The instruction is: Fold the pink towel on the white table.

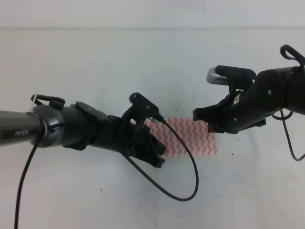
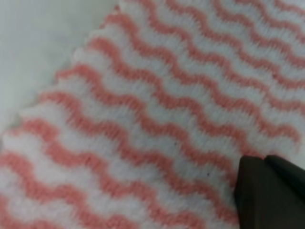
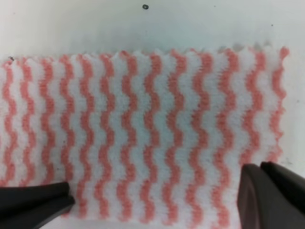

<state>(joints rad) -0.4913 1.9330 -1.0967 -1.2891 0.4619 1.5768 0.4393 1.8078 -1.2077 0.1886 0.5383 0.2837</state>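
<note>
The pink towel (image 1: pixel 193 138) lies flat on the white table (image 1: pixel 143 62) as a wide strip with pink and white wavy stripes. My left gripper (image 1: pixel 159 153) sits low over the towel's left end. In the left wrist view the towel (image 2: pixel 143 124) fills the frame from very close, and only one dark finger (image 2: pixel 269 193) shows, far off to the right, so the jaws look open. My right gripper (image 1: pixel 204 121) hovers over the towel's far right part. It is open (image 3: pixel 157 195), its fingers wide apart above the towel (image 3: pixel 143 138) and holding nothing.
A black cable (image 1: pixel 183 162) loops from the left arm down over the table in front of the towel. A few tiny dark specks (image 3: pixel 145 7) dot the table. The table's far edge (image 1: pixel 152 28) runs across the top.
</note>
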